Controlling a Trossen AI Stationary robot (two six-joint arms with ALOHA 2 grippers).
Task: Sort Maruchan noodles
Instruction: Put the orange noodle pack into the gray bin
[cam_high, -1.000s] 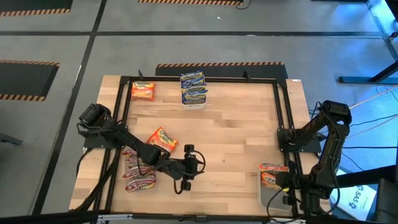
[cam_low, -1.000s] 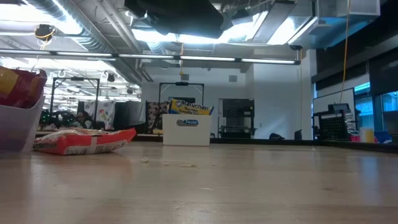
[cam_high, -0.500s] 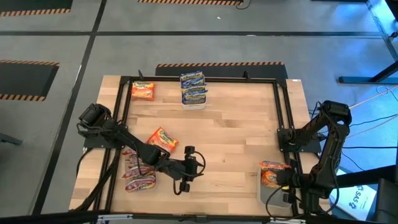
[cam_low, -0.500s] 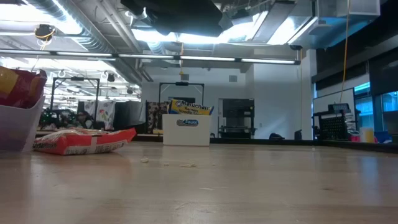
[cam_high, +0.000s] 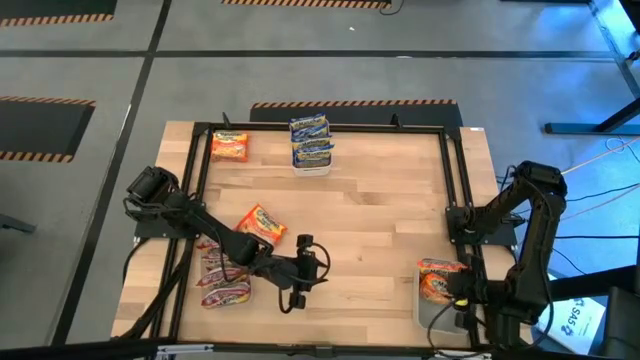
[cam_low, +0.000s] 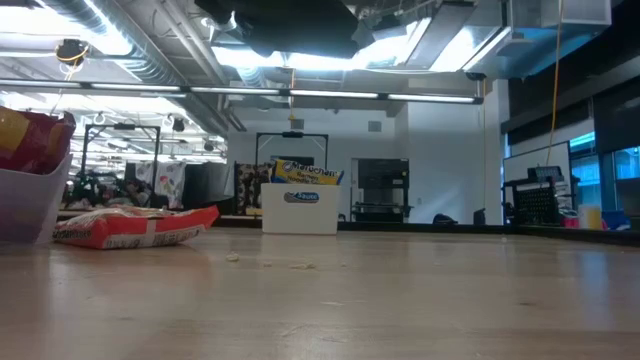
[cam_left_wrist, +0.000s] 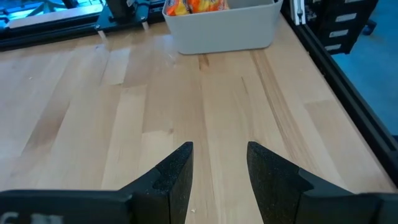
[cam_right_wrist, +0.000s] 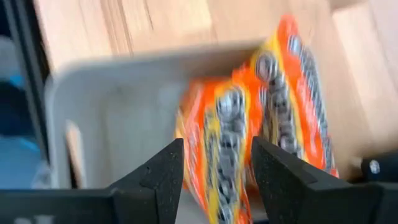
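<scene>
A: Which step is this?
B: The right pincer is apart over the grey tub; orange packets lie inside.
A: Next?
B: Maybe the left pincer, apart and empty, picks packets near the tub of blue packets.

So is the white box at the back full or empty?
Not empty: blue packets stick out above the white tub's rim.
</scene>
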